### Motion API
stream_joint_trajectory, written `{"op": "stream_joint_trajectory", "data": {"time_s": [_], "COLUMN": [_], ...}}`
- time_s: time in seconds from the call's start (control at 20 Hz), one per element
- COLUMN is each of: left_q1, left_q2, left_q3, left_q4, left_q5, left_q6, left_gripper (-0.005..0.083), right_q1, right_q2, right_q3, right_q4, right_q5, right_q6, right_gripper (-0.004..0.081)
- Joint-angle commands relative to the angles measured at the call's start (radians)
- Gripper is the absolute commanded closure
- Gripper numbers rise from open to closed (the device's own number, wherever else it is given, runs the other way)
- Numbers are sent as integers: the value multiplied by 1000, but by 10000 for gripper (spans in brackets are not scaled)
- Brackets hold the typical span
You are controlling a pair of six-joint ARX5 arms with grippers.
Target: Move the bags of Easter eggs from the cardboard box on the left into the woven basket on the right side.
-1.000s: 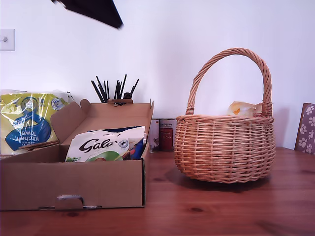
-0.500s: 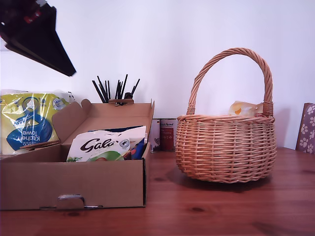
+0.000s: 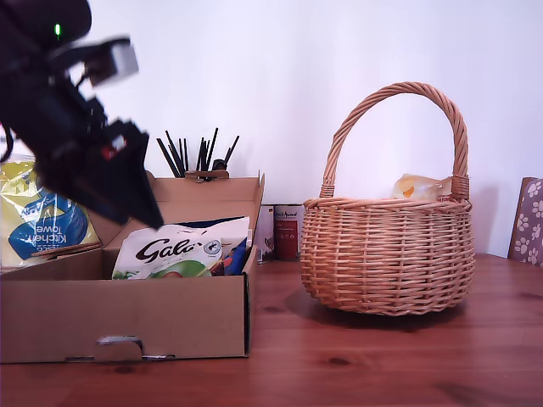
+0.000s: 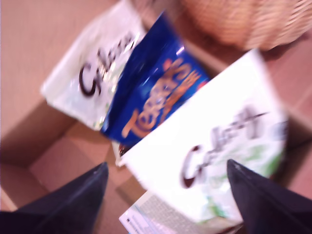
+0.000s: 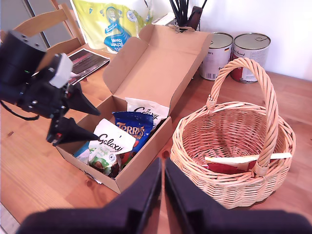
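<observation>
My first gripper (image 5: 83, 120) hangs over the cardboard box (image 3: 127, 318), at the exterior view's left, with its jaws spread wide and nothing between them. Below it in the box lie the bags of Easter eggs: a white bag (image 4: 219, 156) nearest the jaws, a dark blue bag (image 4: 156, 87) with orange lettering, and another white bag (image 4: 92, 73) beyond. My second gripper (image 5: 162, 192) hovers high above the table, jaws nearly closed and empty. The woven basket (image 3: 388, 254) stands on the exterior view's right, with one bag (image 5: 234, 163) already inside.
</observation>
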State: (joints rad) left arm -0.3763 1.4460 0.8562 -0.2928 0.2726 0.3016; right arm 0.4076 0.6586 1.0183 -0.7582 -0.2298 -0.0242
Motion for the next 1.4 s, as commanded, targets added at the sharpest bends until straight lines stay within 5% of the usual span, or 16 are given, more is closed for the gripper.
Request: {"op": "stream_joint_trajectory", "data": {"time_s": [0.0,0.25,0.75,0.9,1.05,1.15,1.35], "left_q1": [14,4,-8,-17,-17,-16,-16], "left_q2": [49,120,211,224,224,221,177], "left_q3": [-5,-5,-5,-5,-5,-3,8], "left_q4": [6,1,11,34,50,59,40], "left_q5": [69,277,280,260,258,260,264], "left_q6": [-15,-44,-66,-67,-58,-59,-59], "left_gripper": [13,13,26,235,646,717,716], "right_q1": [5,5,5,5,5,5,5], "right_q2": [-2,2,26,26,26,26,26], "right_q3": [-5,-5,-5,-5,-5,-5,-5], "right_q4": [4,-25,-55,-60,-69,-71,-72], "right_q5": [-6,-48,-57,-60,-60,-59,-59], "right_q6": [-3,-15,-32,-32,-32,-32,-33], "right_gripper": [782,782,782,782,782,782,782]}}
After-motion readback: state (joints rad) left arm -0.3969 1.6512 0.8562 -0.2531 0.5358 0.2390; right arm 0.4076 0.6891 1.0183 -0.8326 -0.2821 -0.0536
